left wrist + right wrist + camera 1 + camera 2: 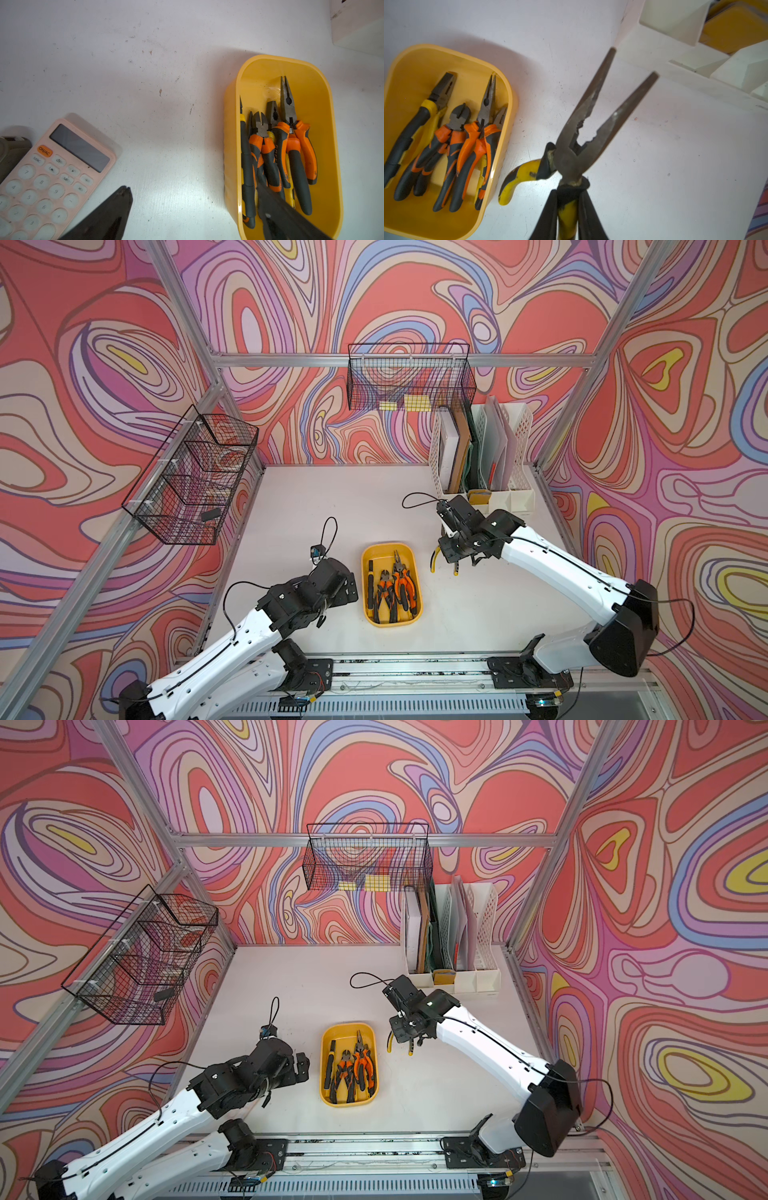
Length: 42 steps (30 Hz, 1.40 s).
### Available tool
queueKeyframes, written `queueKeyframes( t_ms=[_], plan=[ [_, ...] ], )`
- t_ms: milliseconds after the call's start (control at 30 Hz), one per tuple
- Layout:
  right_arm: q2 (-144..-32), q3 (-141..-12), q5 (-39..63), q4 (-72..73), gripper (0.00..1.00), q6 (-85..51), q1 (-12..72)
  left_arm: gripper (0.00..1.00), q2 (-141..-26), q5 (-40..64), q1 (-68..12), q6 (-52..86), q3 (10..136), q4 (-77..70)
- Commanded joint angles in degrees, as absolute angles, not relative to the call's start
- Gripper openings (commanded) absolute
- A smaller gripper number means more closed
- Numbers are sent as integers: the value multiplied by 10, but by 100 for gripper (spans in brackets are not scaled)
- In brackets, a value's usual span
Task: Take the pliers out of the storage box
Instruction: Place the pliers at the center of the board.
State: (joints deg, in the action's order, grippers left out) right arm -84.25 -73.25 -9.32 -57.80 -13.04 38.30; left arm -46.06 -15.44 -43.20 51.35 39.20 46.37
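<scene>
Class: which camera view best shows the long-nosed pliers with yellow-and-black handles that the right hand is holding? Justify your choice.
The right wrist view: the long-nosed yellow-and-black-handled pliers fill it, dark jaws spread, one handle clamped in the right hand. Both top views show only the yellow handle ends; the left wrist view misses them.

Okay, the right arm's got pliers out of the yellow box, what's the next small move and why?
Probably lower them and let go. The right gripper is shut on one handle of the yellow-handled pliers, already outside the storage box over bare table; more pliers wait inside.
</scene>
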Motion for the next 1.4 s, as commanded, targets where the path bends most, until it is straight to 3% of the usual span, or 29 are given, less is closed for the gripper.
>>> queueKeyframes(
  t_ms=[0,367,767,1067,1367],
  plan=[
    [-855,-707,-52,-537,0,-103,357,100,-469,-143,-436,498,413,454],
    [-912,-637,20,-426,0,-97,321,100,-442,-141,-435,492,387,445],
    [-1012,-673,6,-403,3,-69,312,100,-420,-148,-435,502,361,454],
    [-1055,-686,8,-400,44,-78,301,100,-418,-163,-436,494,381,477],
    [-1021,-713,8,-439,69,-100,300,100,-436,-163,-436,491,404,490]
  ],
)
